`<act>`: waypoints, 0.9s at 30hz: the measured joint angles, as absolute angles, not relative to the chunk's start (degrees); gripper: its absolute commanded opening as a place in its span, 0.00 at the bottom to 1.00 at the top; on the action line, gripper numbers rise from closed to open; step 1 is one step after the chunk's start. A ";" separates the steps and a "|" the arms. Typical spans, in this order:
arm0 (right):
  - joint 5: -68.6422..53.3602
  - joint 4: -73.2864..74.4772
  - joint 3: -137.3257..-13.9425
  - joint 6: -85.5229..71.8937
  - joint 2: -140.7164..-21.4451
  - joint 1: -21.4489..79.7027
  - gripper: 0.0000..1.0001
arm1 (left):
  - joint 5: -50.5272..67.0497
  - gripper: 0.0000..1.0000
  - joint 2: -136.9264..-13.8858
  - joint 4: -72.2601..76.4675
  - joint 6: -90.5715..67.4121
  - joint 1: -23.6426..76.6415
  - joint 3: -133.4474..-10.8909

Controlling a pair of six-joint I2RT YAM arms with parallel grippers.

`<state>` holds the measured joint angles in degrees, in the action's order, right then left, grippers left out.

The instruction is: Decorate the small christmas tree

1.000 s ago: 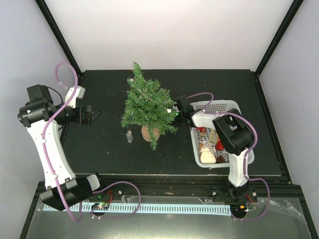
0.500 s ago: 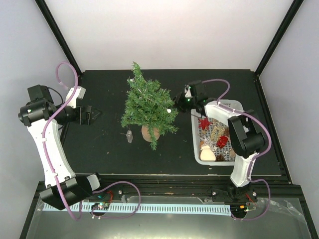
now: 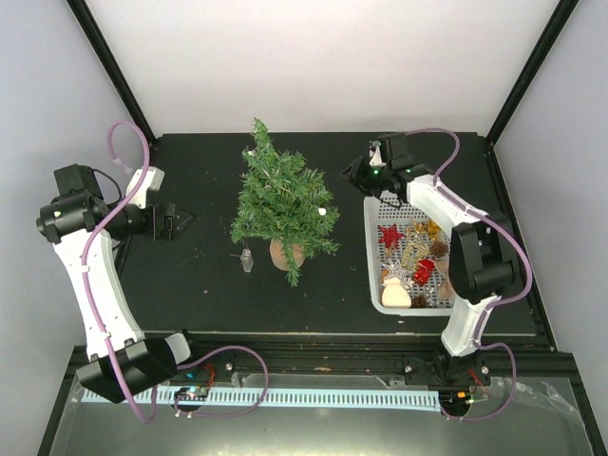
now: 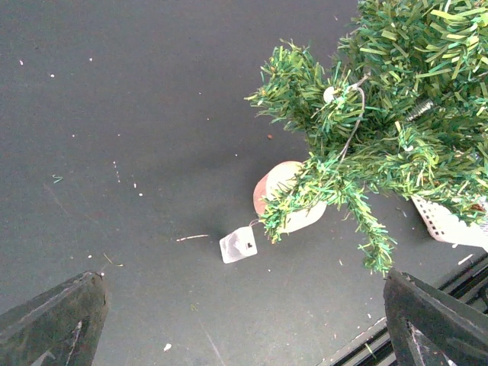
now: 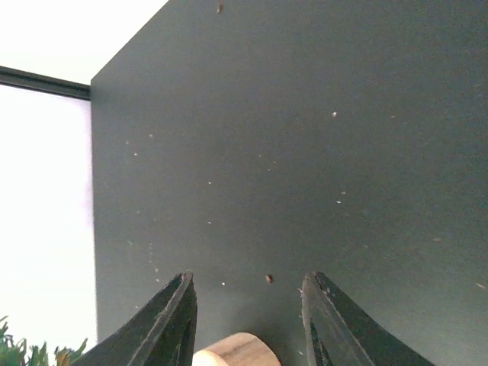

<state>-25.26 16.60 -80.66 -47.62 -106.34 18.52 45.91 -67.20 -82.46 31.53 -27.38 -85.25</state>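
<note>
The small christmas tree [image 3: 280, 199] stands mid-table on its tan base [image 3: 285, 253]. A small white ball [image 3: 323, 211] hangs on its right side. A clear tag [image 3: 247, 259] lies by the base. My right gripper [image 3: 353, 177] is open, hovering just right of the tree's upper half, apart from it. In the right wrist view the right gripper [image 5: 250, 278] has its fingers spread over bare table, and a tan wooden piece [image 5: 232, 351] shows between them, touching neither. My left gripper [image 3: 177, 220] is open and empty, left of the tree. The left wrist view shows the tree [image 4: 389, 114], its base [image 4: 284, 197] and the tag [image 4: 239, 244].
A white basket [image 3: 374, 266] with several ornaments, among them a red star [image 3: 389, 235] and a cream figure [image 3: 394, 296], stands right of the tree. Its corner shows in the left wrist view [image 4: 442, 223]. Black frame posts edge the table at the back corners.
My right gripper has drawn back from the tree's right side and moved toward the rear, uncovering the basket. The white ball stays on the tree. The left arm has not moved.
</note>
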 measured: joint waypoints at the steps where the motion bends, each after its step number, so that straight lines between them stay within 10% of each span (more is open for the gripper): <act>1: -24.45 17.91 -81.14 -46.72 -105.67 18.61 0.40 | 45.91 0.99 -67.16 -82.46 31.55 -27.38 -85.25; 11: -6.00 41.01 -86.41 -37.32 -91.50 18.63 0.51 | 45.56 0.99 -67.13 -82.67 33.06 -27.38 -85.36; 27: -9.23 46.85 -54.54 -36.49 -82.63 10.17 0.61 | 45.25 0.99 -68.79 -84.05 35.00 -27.38 -86.26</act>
<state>-9.23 46.85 -54.54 -36.49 -82.63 10.17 45.25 -68.79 -84.05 35.00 -27.38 -86.26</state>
